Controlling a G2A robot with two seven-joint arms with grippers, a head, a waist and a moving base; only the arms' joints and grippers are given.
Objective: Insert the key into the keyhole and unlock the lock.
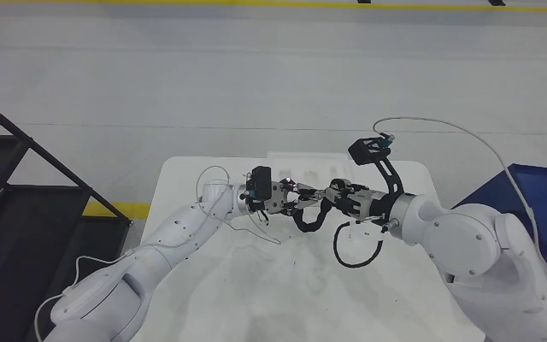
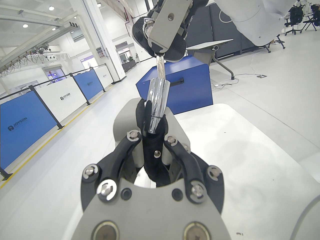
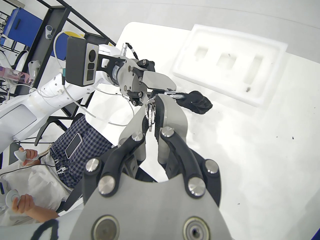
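Your left tool [image 2: 152, 126] gripped the lock [image 2: 157, 101] by its chrome barrel, held above the counter [image 2: 237, 151]. Your right tool [image 3: 153, 112] pinched the key [image 2: 160, 66] — blade touching the barrel's far end, in line with it.

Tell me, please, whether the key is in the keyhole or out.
In, at least partly: the key, pinched in the right gripper, runs into the end of the chrome lock that the left gripper holds.
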